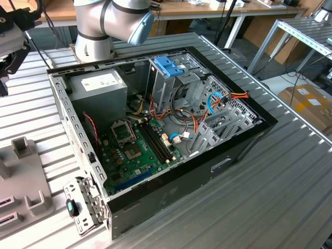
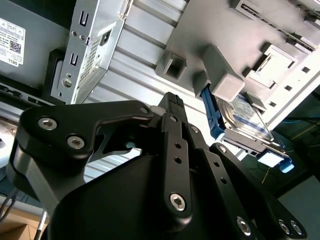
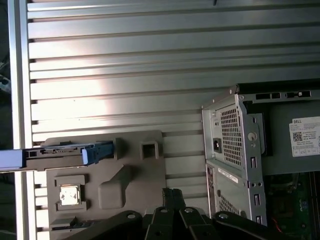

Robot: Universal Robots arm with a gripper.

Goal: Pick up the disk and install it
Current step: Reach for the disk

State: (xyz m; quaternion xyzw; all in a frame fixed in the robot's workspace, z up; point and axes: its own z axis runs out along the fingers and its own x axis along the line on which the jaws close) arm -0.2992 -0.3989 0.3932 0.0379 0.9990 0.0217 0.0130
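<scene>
The disk [image 2: 246,119], a flat silver-grey metal hard drive with a white printed label and blue plastic side rails, sits in the moulded grey plastic fixture [image 3: 125,185] on the ribbed metal table [image 3: 125,75]. It appears to stand on edge, well apart from the open black-and-grey computer case [image 1: 171,189]. The black gripper [image 3: 172,193] hangs by the fixture's edge, near the disk but not touching it, and its jaws look drawn together with nothing between them. I judge the pick-up step to be in hand: no grasp is made yet and installation is untouched. Taking the drive calls for jaws spread wider than its thickness, squared to its flat faces and clear of the fixture's blocks.
</scene>
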